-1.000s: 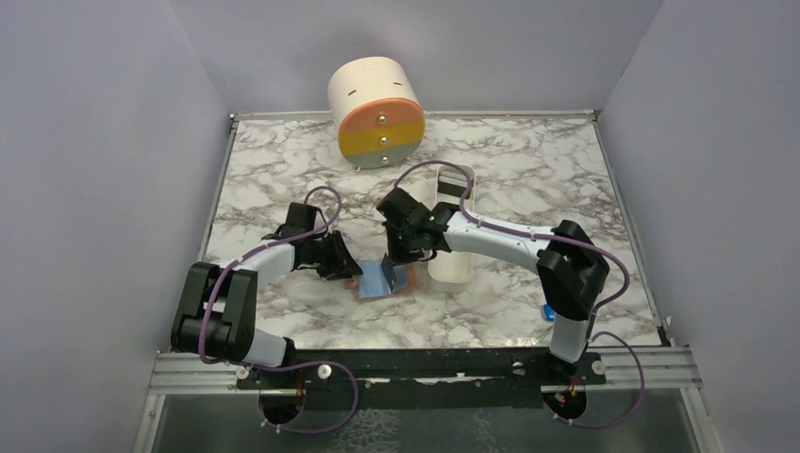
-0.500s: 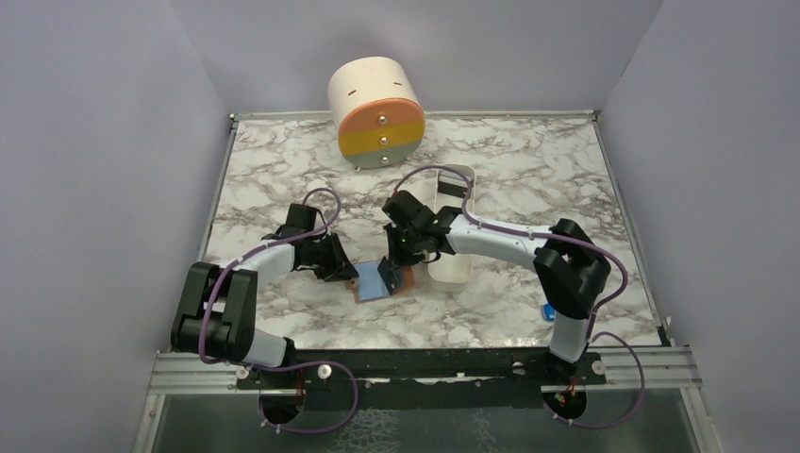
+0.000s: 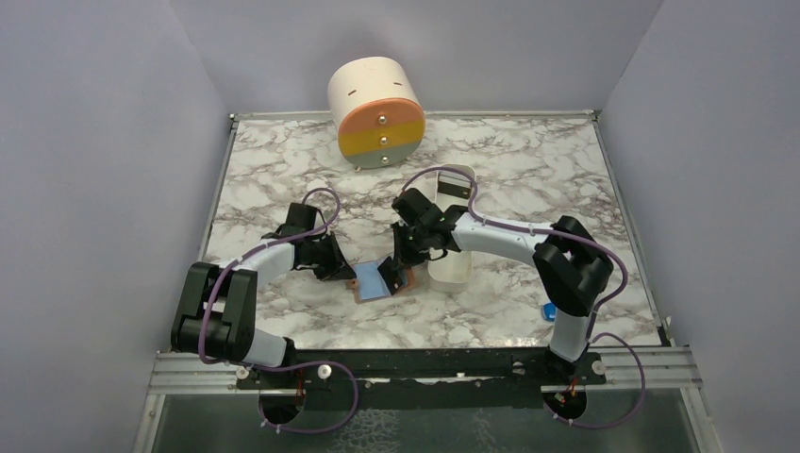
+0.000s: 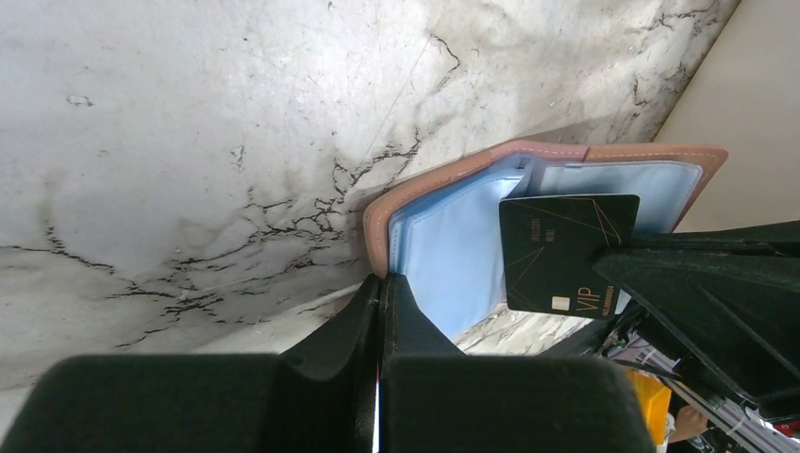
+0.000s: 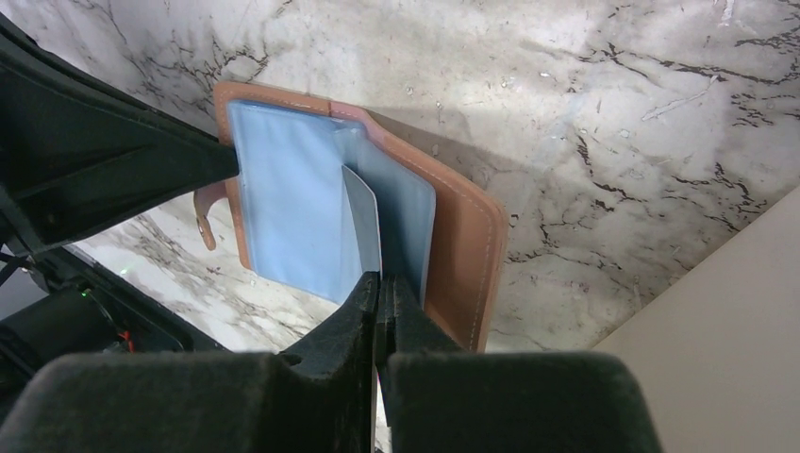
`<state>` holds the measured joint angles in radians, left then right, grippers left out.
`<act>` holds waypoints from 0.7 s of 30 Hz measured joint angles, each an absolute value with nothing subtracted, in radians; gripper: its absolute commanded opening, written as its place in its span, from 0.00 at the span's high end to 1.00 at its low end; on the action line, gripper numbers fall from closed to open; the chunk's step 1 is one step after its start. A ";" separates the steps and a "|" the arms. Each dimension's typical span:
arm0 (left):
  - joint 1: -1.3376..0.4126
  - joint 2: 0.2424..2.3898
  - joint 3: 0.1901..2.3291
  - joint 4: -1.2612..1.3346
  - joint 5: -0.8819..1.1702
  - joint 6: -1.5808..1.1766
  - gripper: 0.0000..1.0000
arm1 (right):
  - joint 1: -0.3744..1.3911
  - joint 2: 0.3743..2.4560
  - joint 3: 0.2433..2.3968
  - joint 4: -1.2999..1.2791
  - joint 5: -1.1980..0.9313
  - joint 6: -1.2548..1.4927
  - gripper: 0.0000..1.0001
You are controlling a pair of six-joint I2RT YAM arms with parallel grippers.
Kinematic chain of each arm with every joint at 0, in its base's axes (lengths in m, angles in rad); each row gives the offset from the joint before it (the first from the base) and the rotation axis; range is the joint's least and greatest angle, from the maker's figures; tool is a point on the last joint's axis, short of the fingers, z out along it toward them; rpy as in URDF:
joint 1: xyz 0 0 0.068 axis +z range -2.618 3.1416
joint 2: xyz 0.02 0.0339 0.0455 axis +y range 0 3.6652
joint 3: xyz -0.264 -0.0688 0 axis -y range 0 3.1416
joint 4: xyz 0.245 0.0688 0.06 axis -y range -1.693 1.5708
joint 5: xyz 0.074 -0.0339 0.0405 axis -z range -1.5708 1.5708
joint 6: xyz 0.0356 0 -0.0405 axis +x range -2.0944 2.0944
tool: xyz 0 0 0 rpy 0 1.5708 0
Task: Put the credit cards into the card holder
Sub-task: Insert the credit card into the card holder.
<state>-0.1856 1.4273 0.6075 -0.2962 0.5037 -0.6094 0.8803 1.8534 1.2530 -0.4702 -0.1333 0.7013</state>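
Left claw (image 4: 379,288) has just clenched at 9 o'clock on the card holder (image 5: 462,236), steadying it. Right claw (image 5: 379,283), grasping a black credit card (image 4: 566,250), nears the blue pocket (image 5: 292,198)

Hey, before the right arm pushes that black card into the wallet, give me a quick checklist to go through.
1. Right gripper shut on the black card: ok.
2. Card holder lying open on the table, blue sleeves facing up: ok.
3. Left gripper shut at the holder's edge: ok.
4. Left gripper really pinching the holder: cannot tell.
5. Card's edge lined up with a sleeve opening: cannot tell.
6. Card seated in a sleeve: not ok, not yet in.
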 measured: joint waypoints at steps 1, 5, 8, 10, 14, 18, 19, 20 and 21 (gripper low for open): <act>-0.186 1.427 0.608 -0.296 0.504 -0.609 1.00 | 0.877 1.853 1.253 -0.469 -0.137 0.701 0.99; -0.186 1.430 0.608 -0.296 0.504 -0.609 1.00 | 0.874 1.853 1.253 -0.467 -0.144 0.701 0.99; -0.186 1.431 0.608 -0.296 0.504 -0.609 1.00 | 0.870 1.852 1.253 -0.467 -0.151 0.701 0.99; -0.186 1.433 0.608 -0.295 0.504 -0.610 1.00 | 0.869 1.846 1.249 -0.460 -0.158 0.701 0.99; -0.195 1.438 0.611 -0.292 0.504 -0.609 1.00 | 0.869 1.832 1.235 -0.454 -0.167 0.701 0.99; -0.197 1.445 0.613 -0.292 0.504 -0.609 1.00 | 0.869 1.832 1.235 -0.451 -0.172 0.702 0.99; -0.197 1.446 0.613 -0.292 0.504 -0.609 1.00 | 0.869 1.832 1.235 -0.450 -0.173 0.702 0.99; -0.197 1.446 0.613 -0.292 0.504 -0.609 1.00 | 0.869 1.832 1.235 -0.449 -0.173 0.702 0.99; -0.197 1.446 0.613 -0.292 0.504 -0.609 1.00 | 0.869 1.832 1.235 -0.448 -0.174 0.702 0.99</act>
